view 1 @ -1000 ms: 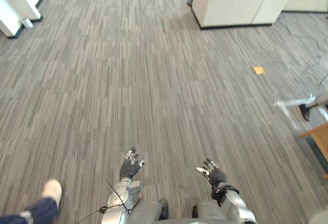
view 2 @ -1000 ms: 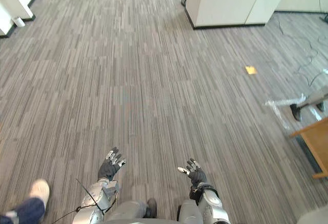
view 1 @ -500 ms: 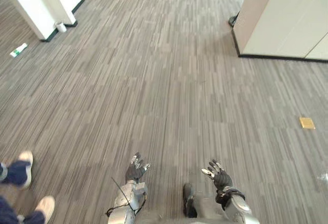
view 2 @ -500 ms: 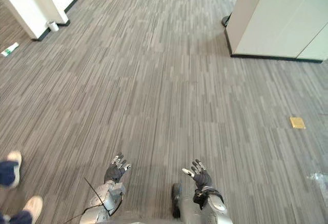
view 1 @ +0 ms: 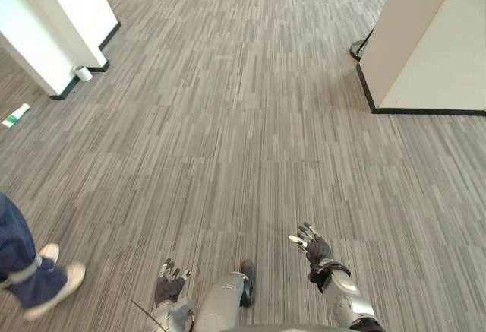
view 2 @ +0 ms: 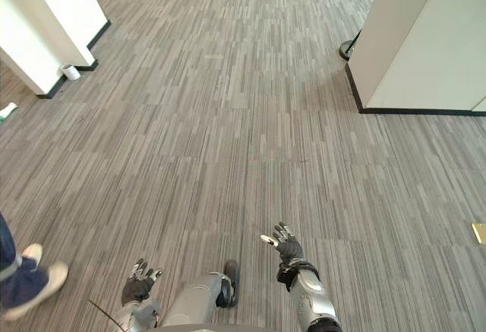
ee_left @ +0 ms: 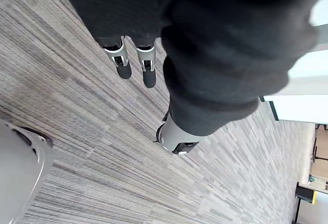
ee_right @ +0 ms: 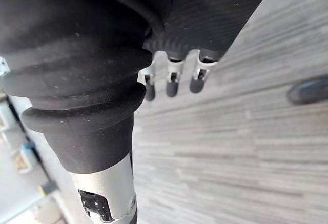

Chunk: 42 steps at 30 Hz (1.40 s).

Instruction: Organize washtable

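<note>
A wide stretch of grey, striped carpet floor (view 1: 228,134) runs ahead, seen from the robot's head looking down.

Low in the scene, the left robot hand (view 1: 168,286) is held above the floor with its dark back up and its fingers spread and relaxed. In its own wrist view the silver, dark-tipped fingers (ee_left: 122,62) reach out straight past the ribbed cover, and the thumb (ee_left: 177,138) stands apart from them, with carpet beyond.

The right robot hand (view 1: 313,249) is raised a little further forward than the left one. It too is wide open, fingers fanned out. Its wrist view shows the fingers (ee_right: 171,82) in a straight row and the thumb (ee_right: 105,198) apart, again over bare carpet. The two hands are well apart from each other.

At the left edge stands a person's leg (view 1: 17,252) in dark blue trousers, with pale shoes (view 1: 57,290) on the carpet, near the left robot hand.

Far ahead on the left rises a white pillar (view 1: 53,20) with a dark base strip. A small white cup (view 1: 82,73) sits on the floor just beside its corner, and a small white and green object (view 1: 15,115) lies on the carpet nearby.

On the right stands a tall beige partition (view 1: 425,36), with a dark round base (view 1: 357,49) just beside its far corner. A small yellow piece (view 2: 479,232) lies on the floor at the right edge.
</note>
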### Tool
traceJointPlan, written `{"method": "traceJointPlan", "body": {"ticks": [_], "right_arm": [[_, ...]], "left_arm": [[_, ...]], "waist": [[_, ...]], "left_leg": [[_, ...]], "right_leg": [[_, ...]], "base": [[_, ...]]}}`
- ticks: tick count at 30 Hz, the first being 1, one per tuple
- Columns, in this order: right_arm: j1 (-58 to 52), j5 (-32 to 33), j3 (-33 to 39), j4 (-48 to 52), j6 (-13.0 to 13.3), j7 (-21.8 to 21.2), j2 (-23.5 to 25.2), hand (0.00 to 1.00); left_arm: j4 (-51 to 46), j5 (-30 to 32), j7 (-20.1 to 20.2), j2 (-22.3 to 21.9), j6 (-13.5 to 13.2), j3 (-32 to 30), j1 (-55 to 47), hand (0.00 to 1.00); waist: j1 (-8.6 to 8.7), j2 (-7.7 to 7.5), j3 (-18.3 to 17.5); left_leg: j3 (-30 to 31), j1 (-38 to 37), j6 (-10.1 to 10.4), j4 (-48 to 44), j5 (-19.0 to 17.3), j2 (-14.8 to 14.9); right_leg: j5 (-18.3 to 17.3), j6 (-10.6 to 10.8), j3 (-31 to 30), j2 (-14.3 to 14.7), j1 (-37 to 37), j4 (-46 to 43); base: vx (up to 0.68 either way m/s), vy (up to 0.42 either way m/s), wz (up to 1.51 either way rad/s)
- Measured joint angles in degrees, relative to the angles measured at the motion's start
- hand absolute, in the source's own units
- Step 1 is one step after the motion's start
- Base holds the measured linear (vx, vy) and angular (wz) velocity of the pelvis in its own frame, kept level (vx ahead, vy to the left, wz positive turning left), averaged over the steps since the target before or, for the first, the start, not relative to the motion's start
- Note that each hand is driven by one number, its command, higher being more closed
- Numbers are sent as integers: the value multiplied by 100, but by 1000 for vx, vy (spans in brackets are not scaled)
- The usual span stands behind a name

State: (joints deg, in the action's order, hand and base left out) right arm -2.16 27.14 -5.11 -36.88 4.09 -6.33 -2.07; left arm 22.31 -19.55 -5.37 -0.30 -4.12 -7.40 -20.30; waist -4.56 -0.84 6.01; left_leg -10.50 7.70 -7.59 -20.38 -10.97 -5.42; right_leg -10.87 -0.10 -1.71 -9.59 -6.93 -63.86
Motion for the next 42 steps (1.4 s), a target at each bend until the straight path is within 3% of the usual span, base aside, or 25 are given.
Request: {"method": "traceJointPlan", "body": {"ticks": [1, 4, 7, 8, 9, 10, 11, 12, 13, 14, 18, 21, 22, 25, 27, 28, 29, 30, 31, 32, 34, 36, 37, 40, 42], "right_arm": [[-96, 24, 3, 26, 8, -14, 0, 0], [-703, 68, 59, 423, -10, -20, 69, 0], [-960, 279, 155, 495, -21, -10, 160, 0], [-955, 349, 219, 545, -25, -11, 203, 0], [-964, 375, 202, 572, -33, -10, 195, 0], [-994, 374, 193, 604, -36, -9, 207, 0], [-1001, 376, 229, 730, -34, -13, 172, 0], [-1037, 376, 228, 829, -33, -14, 137, 0], [-915, 398, 173, 978, -30, -10, 9, 0], [-743, 435, 10, 1096, -16, -5, 50, 0], [-85, 446, -296, 867, 99, 112, 299, 0], [285, 499, -446, 829, 172, 114, 257, 0], [327, 496, -449, 826, 182, 116, 198, 0], [364, 414, -466, 734, 205, 118, 25, 0], [398, 342, -542, 470, 190, 115, -62, 0], [388, 243, -602, 275, 159, 112, -19, 0], [354, 130, -662, 187, 98, 99, 2, 0], [304, 99, -659, 182, 82, 88, 48, 0], [247, 34, -624, 186, 81, 33, 63, 0], [164, 24, -624, 182, 74, 0, 67, 0], [50, 25, -622, 206, 68, -14, 59, 0], [-133, -24, -610, 238, 84, -12, 17, 0], [-294, -26, -620, 253, 88, -14, 17, 0], [-769, -10, -606, 592, 72, -19, 84, 0], [-1034, 60, -511, 867, 46, -19, 125, 0]], "left_arm": [[18, 0, 20, 66, 4, 123, 134, 0], [35, -1, 46, 329, 1, 493, 700, 0], [171, -1, 50, 405, -39, 828, 1112, 0], [420, 5, 47, 428, -75, 1032, 1377, 0], [524, 7, 47, 393, -74, 1060, 1381, 0], [597, 20, 45, 346, -75, 1129, 1280, 0], [611, 60, 42, 254, -66, 1149, 1179, 0], [614, 62, 42, 177, -64, 1132, 1130, 0], [624, 58, 44, -9, -45, 1047, 994, 0], [634, 49, 43, -18, -25, 876, 898, 0], [634, -10, 32, 160, 5, 703, 720, 0], [594, -12, 39, 34, -14, 713, 654, 0], [461, -12, 45, 4, -13, 709, 620, 0], [150, -17, 41, -66, -61, 686, 469, 0], [9, -20, 37, -122, -80, 652, 274, 0], [19, -18, 38, -86, -73, 608, 163, 0], [11, -7, 39, -106, -72, 547, 75, 0], [10, -5, 39, -76, -71, 549, 44, 0], [-28, 6, 41, -11, -73, 547, 82, 0], [-81, 11, 49, 49, -71, 589, 167, 0], [-179, 16, 61, 53, -73, 686, 237, 0], [-215, 19, 162, 113, -77, 813, 499, 0], [-224, 20, 160, 167, -83, 898, 690, 0], [-241, 8, 169, 329, -85, 1152, 1142, 0], [-237, -2, 168, 386, -87, 1351, 1327, 0]], "waist": [[147, 53, 30], [594, -54, 97], [775, -147, 95], [871, -265, 84], [920, -186, 64], [1038, -145, -6], [1062, -43, -28], [1001, 138, -19], [903, 529, -26], [825, 643, 21], [466, 143, 182], [372, 176, 278], [353, 156, 299], [150, 270, 248], [-10, 323, 134], [-136, 167, -8], [-106, 52, -146], [-102, -77, -214], [-73, -221, -273], [19, -219, -257], [80, -172, -192], [263, 26, -66], [430, 19, -41], [790, 4, 99], [907, -56, 117]], "left_leg": [[180, -445, -6, 303, -129, -25], [799, -1270, 63, 895, -323, -75], [1124, -1875, 154, 1257, -624, -139], [1310, -2229, 322, 1300, -906, -251], [1366, -2370, 557, 1196, -1045, -157], [1486, -2315, 758, 458, -1158, -108], [1527, -1929, 1084, -1037, -1161, 8], [1473, -1626, 1453, -1866, -946, 117], [1412, -1006, 1776, -3282, 236, 452], [1168, -464, 1657, -4418, 734, 783], [587, 702, 599, -5350, 45, 1341], [602, 1430, 640, -3635, -37, 1268], [609, 1552, 728, -2245, 20, 1064], [733, 1652, 1414, 727, 831, 846], [664, 1790, 1383, 1162, 938, 869], [318, 1869, 990, 706, 1501, 770], [151, 1826, 482, 460, 1847, 610], [47, 1791, 278, 356, 1692, 467], [-63, 1625, 96, 254, 1357, 262], [-46, 1338, -11, 151, 1043, 128], [-31, 717, -46, 236, 708, -20], [199, -299, -54, 714, 368, -199], [419, -744, -102, 1029, 303, -247], [953, -1480, -71, 1365, -1, -264], [1290, -1956, -30, 1454, -386, -281]], "right_leg": [[-243, -179, 384, 99, -386, 28], [-504, 58, 989, 535, -1404, 1176], [280, 480, 1285, 748, -1767, 4102], [696, 358, 1294, 724, -2117, 4801], [804, 159, 1378, 794, -2119, 4897], [1031, -295, 1613, 836, -1965, 5015], [1721, -925, 1662, 968, -1759, 4900], [1891, -1032, 1716, 1066, -1657, 4803], [1536, -1006, 1669, 1448, -1443, 4731], [1284, -1084, 1457, 1748, -1110, 4757], [764, -1134, 346, 1939, 315, 5109], [468, -954, -280, 1807, 1090, 5616], [301, -884, -423, 1683, 1344, 5724], [-246, -676, -785, 1551, 1881, 5825], [-723, -511, -943, 1422, 2208, 5817], [-1029, -304, -1078, 1159, 2324, 5555], [-1132, -103, -1073, 972, 2075, 4670], [-1107, -37, -1078, 869, 1858, 4081], [-661, 428, -1105, 763, 1366, 2862], [20, 651, -1133, 723, 1021, 1841], [161, 520, -887, 602, 676, 779], [-212, -71, -28, 329, 87, -30], [-428, -237, 328, 416, -426, -9], [-611, 64, 652, 892, -1486, 1298], [92, 366, 710, 1138, -1849, 3594]], "base": [[660, 225, 34], [593, 96, 83], [592, 4, 67], [723, -49, 59], [967, -72, 92], [928, -112, 81], [932, -121, 69], [892, -115, 0], [852, -63, -68], [846, -40, -89], [812, -33, -115], [856, 152, -108], [520, 198, -47], [630, 261, -57], [814, 405, -78], [974, 492, -68], [847, 416, -54], [837, 406, -22], [795, 394, 0], [768, 373, 3], [615, 312, 0], [613, 310, 28], [699, 298, 78], [577, 124, 86], [684, 34, 74]]}}
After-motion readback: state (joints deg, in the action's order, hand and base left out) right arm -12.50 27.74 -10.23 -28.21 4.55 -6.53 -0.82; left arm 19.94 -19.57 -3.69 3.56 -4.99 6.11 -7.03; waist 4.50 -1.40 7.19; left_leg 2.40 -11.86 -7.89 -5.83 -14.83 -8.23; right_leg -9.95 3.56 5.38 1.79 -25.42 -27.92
